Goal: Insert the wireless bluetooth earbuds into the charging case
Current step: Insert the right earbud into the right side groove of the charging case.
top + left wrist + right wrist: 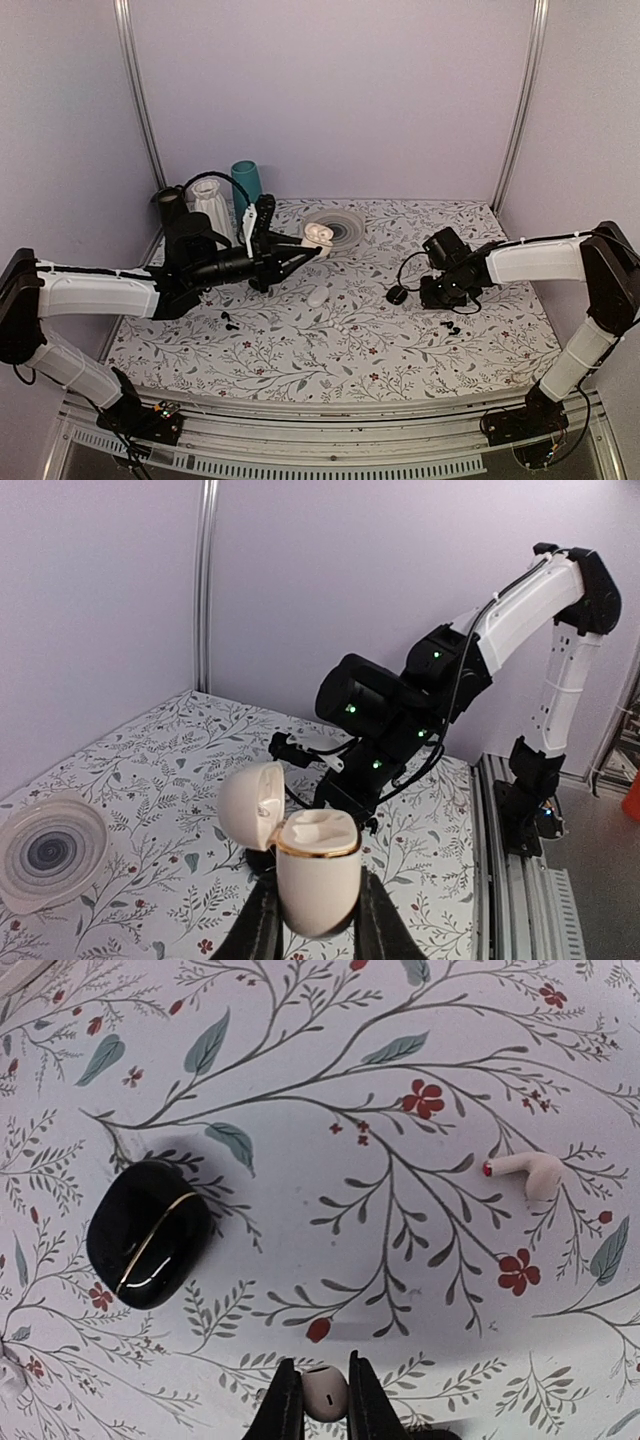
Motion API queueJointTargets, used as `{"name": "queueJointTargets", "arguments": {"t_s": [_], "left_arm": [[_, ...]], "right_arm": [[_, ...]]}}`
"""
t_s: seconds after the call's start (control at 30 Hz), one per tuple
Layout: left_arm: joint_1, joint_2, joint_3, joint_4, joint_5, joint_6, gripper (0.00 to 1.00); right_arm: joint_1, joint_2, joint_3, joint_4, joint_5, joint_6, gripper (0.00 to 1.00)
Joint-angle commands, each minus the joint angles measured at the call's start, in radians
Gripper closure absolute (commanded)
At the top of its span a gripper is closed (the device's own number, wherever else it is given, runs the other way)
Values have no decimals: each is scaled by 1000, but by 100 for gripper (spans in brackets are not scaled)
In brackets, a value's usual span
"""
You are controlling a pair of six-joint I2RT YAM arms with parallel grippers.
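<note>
My left gripper [318, 905] is shut on the lower half of the charging case [317, 875], a glossy white clamshell held upright above the table. Its lid [251, 806] hangs open to the left and the wells look empty. In the top view the case [318, 235] is held out over the back middle of the table. My right gripper [324, 1400] is shut on one tiny white earbud [325, 1392] just above the cloth. A second white earbud [525, 1173] lies loose on the table to the upper right. The right gripper [438, 292] sits low at the right.
A closed black case [148, 1232] with a gold seam lies left of the right gripper. A white oval object [319, 296] lies mid-table. Small black earbuds [450, 326] lie near the right arm. A ribbed round dish [340, 225], a white vase [210, 203] and a teal cup [247, 182] stand at the back.
</note>
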Motion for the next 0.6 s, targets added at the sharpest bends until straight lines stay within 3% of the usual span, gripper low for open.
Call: {"name": "queueJointTargets", "arguments": {"t_s": [0.0,0.57], "left_arm": [[-11,36,-27,64,-9,5,100],[-37,161,34,102,-62,-10,100]], "right_arm": [[58,-44,56,-28,27,46,89],[243,-115,330,-212,207,-9,88]]}}
